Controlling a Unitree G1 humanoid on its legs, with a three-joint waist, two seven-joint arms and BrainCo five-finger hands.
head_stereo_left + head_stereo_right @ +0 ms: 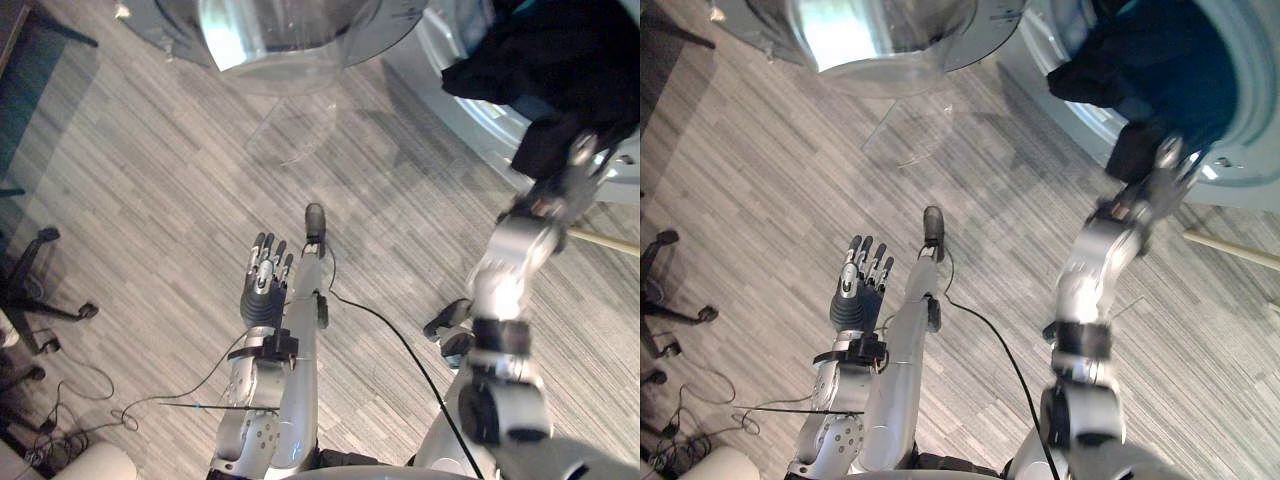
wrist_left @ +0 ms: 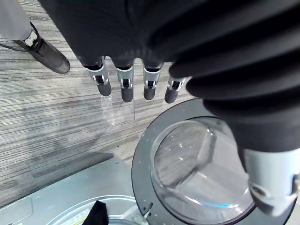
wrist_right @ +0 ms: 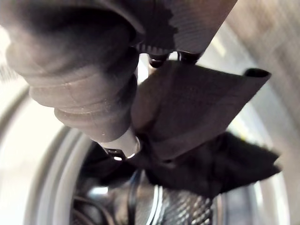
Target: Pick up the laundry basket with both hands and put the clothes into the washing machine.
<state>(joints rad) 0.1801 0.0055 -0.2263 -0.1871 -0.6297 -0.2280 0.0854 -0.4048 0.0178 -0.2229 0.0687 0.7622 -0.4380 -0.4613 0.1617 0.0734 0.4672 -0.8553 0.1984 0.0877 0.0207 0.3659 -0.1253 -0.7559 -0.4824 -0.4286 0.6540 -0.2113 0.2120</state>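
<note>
A dark garment (image 1: 540, 60) hangs in the mouth of the washing machine (image 1: 470, 110) at the upper right. My right hand (image 1: 585, 165) is raised to that opening and is open at the cloth's lower edge. In the right wrist view the garment (image 3: 197, 103) lies loosely between my open fingers and thumb (image 3: 119, 147), with the metal drum (image 3: 178, 206) behind it. The machine's round glass door (image 1: 290, 40) stands swung open at the top centre. My left hand (image 1: 265, 280) hangs over the wood-grain floor with its fingers (image 2: 126, 89) straight and holding nothing.
An office chair's black base (image 1: 40, 290) stands at the left edge. A pale wooden stick (image 1: 605, 242) lies on the floor at the right, below the machine. A dark panel (image 1: 30, 70) fills the upper left corner. A white rounded object (image 1: 95, 462) sits at the bottom left.
</note>
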